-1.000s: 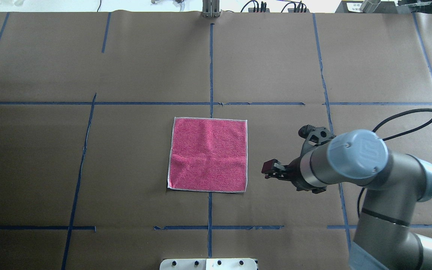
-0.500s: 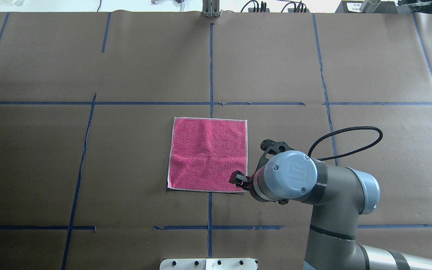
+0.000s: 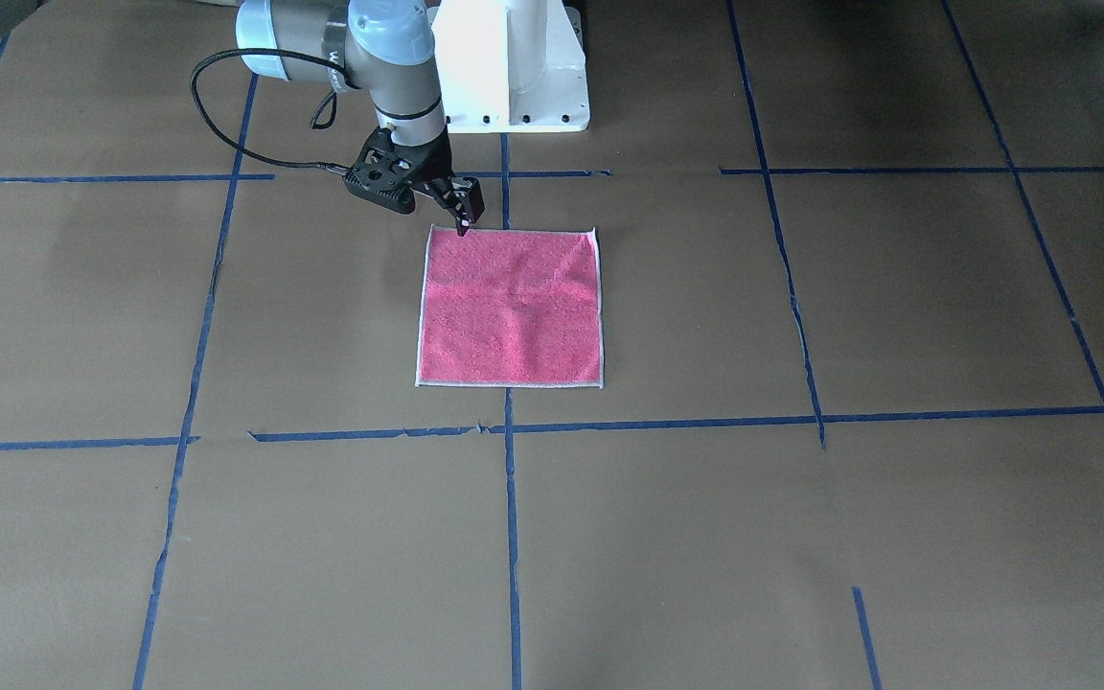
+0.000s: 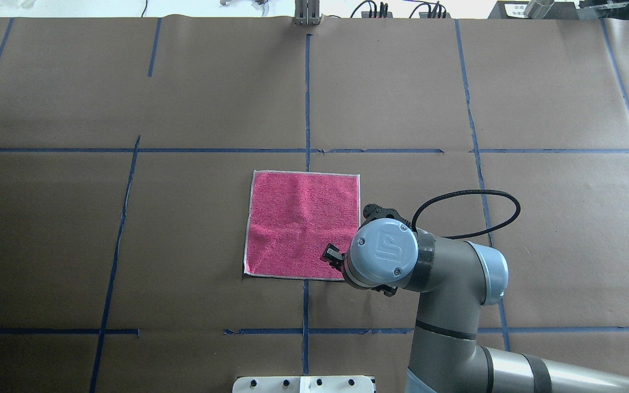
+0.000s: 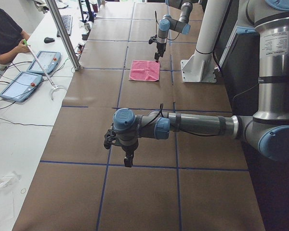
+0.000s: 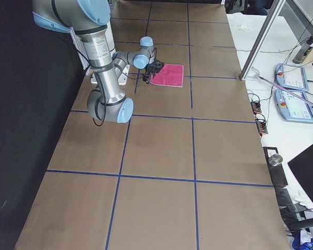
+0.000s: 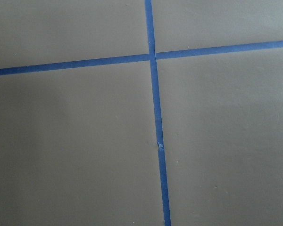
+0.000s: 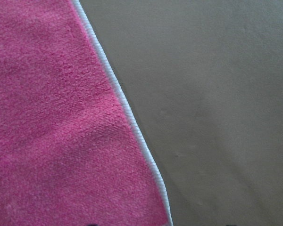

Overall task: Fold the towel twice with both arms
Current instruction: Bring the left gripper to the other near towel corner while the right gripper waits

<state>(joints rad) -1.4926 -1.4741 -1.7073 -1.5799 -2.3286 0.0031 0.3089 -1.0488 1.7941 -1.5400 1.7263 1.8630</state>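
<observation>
On the one paper-covered table [image 3: 801, 537], two arms: the right arm [image 4: 445, 273] hides the near right corner of the single flat pink towel [image 4: 298, 218], its gripper [image 3: 462, 216] spread and empty. The left arm [image 5: 197, 125] hangs well apart; I cannot tell whether its gripper [image 5: 127, 161] is spread.
</observation>
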